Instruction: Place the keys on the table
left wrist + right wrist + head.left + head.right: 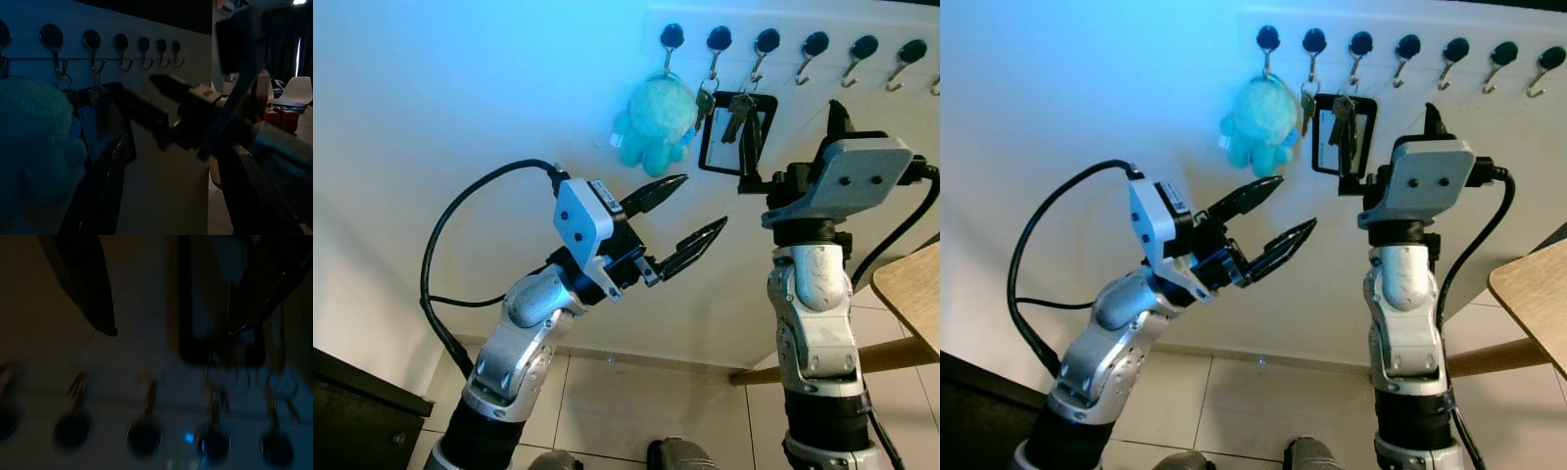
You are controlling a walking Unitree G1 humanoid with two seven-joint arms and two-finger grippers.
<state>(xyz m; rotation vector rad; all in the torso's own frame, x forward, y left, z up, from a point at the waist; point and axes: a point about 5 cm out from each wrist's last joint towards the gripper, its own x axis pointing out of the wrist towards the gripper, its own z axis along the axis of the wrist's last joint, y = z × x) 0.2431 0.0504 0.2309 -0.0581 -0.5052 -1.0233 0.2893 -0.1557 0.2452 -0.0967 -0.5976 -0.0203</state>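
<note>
left gripper (pixel 688 211) raised with its tapered black fingers spread wide, nothing in them, fuzzy teal plush keychain (pixel 655 121) on the wall hooks (pixel 766 41), metal keys (pixel 736 116) with a black rectangular tag hanging beside it, right gripper (pixel 756 162) up at the keys, can't tell its fingers, wooden counter (pixel 913 291) corner far right
</note>
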